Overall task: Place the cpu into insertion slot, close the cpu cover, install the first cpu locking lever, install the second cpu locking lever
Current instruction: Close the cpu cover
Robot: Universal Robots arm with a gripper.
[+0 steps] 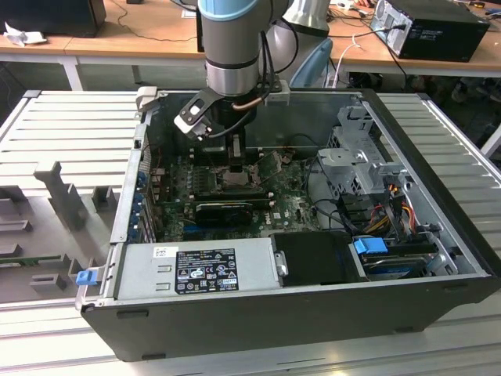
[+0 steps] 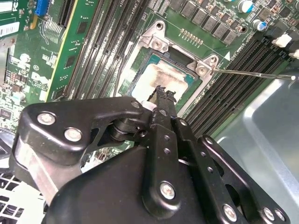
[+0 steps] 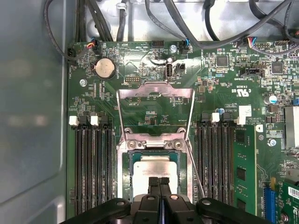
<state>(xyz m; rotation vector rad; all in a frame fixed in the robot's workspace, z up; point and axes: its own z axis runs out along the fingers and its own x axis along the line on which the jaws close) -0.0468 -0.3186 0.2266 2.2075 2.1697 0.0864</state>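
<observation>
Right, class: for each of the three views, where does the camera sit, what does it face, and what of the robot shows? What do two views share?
Exterior view: off the arm, high, looking down into the open case; shows the arm and pincer over the board.
First wrist view: on the wrist, squarely facing the cpu and raised cover; shut pincer tips show.
Second wrist view: on the wrist, slanting past the pincer body onto the cpu.
Shared: both wrist views show cpu and pincer tips.
</observation>
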